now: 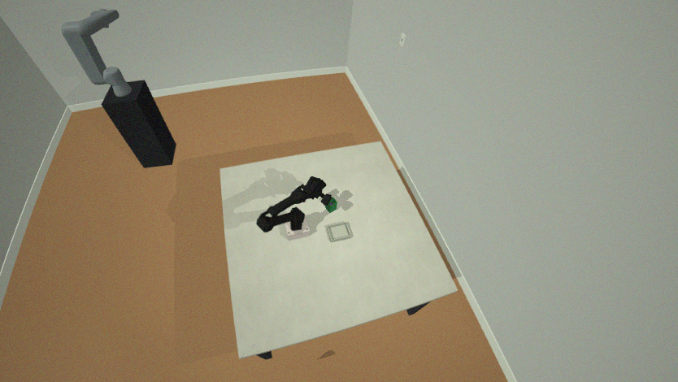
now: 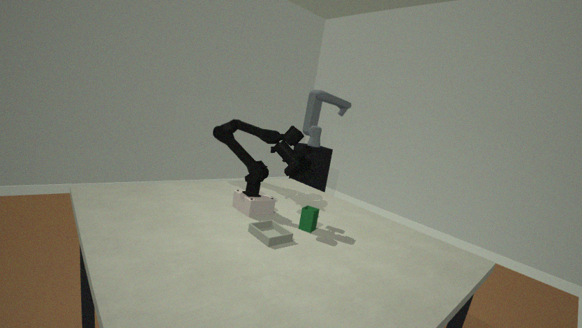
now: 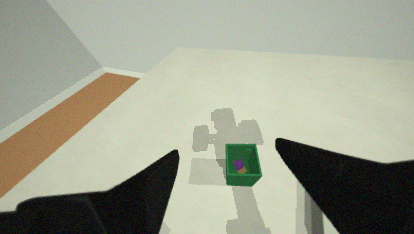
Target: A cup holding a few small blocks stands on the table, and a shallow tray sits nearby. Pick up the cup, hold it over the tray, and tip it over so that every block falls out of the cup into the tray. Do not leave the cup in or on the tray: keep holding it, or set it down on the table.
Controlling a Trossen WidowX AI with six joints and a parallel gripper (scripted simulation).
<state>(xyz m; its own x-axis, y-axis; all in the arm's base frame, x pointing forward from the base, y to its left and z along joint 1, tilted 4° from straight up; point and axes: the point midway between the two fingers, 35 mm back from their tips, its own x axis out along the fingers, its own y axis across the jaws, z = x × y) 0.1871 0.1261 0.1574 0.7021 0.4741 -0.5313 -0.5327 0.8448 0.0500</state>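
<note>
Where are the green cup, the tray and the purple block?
Green cup (image 1: pixel 331 206) (image 2: pixel 308 220) (image 3: pixel 243 180): top, side wall; exterior, side wall; wrist, near wall.
Tray (image 1: pixel 328 232) (image 2: pixel 280 240): top, rim; exterior, outer wall.
Purple block (image 3: pixel 238 164): wrist, upper face.

Top view: set high above the worktop (image 1: pixel 341 279) (image 2: pixel 183 260) (image 3: pixel 325 95), looking steeply down, well back; all four corners fall within frame, the worktop turned slightly askew. Exterior view: set lower and nearer, beyond one edge, facing obliquely across to the far edge and the room corner; the two near corners differ, the right one in frame, the left one cut off by the lower border. Wrist view: closest of the three, carried on the arm (image 1: pixel 287 201) (image 2: pixel 254 130), facing down and outward between the fingers to a far edge (one corner shows, upper left). Shared by top and exterior: arm, cup (image 1: pixel 331 205) (image 2: pixel 308 219) (image 3: pixel 245 165), tray (image 1: pixel 327 232) (image 2: pixel 280 240).
</note>
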